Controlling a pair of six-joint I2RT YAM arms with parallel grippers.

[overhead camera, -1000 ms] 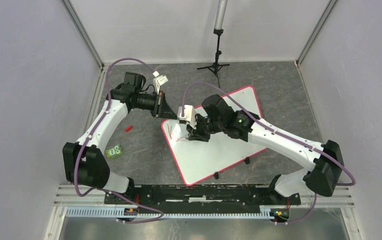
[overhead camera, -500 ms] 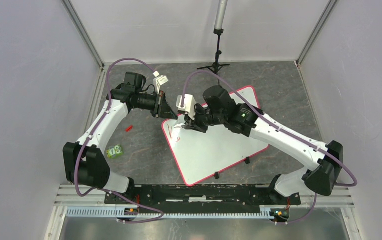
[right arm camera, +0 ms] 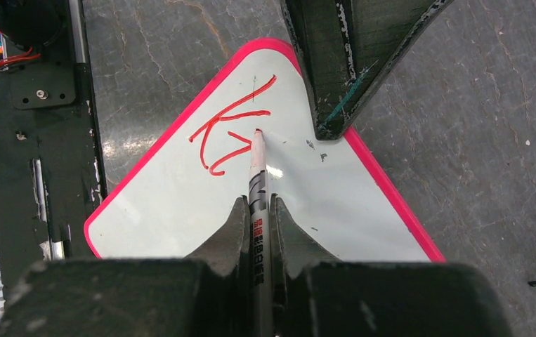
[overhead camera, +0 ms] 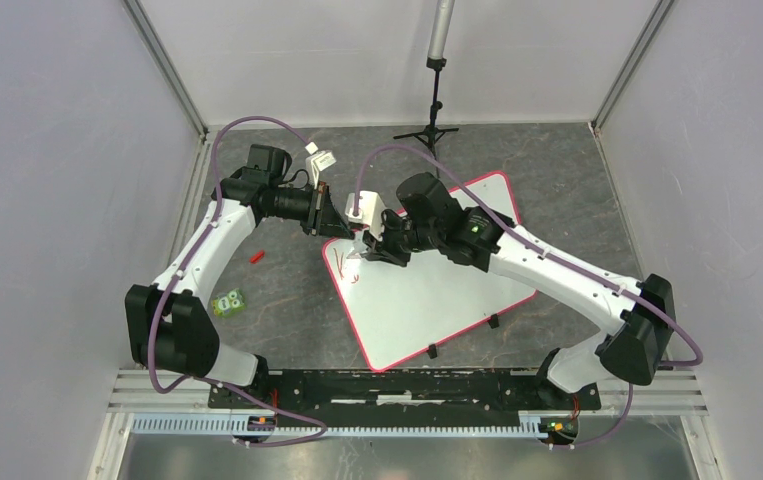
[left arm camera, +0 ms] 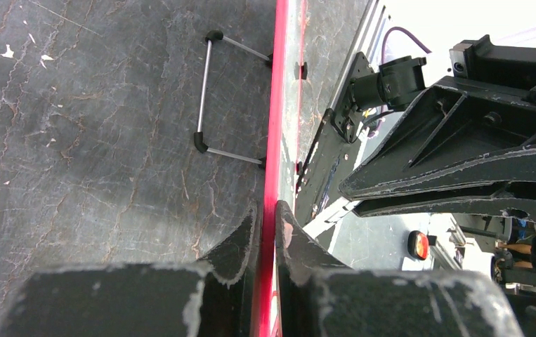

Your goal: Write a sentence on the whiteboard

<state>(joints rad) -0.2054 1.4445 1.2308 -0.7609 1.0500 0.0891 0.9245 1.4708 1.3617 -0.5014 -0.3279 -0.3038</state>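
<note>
Right gripper [right arm camera: 258, 210]: nearly shut around a thin marker [right arm camera: 256, 172], tip down on the whiteboard [right arm camera: 180, 203], upper middle of the wrist frame. Left gripper [left arm camera: 268, 214]: pinched closed on the board's red rim, at its upper-left corner in the top view.

Probably light, stiff and slick, so liable to slide under pen pressure. Best held at the rim, clear of the writing face.

White face, thin red-pink border, rounded corners, propped at a slant on the dark table [overhead camera: 287, 300], centre of the top view. Of the sentence [right arm camera: 226, 123], only a red "K" and the start of another stroke.
</note>
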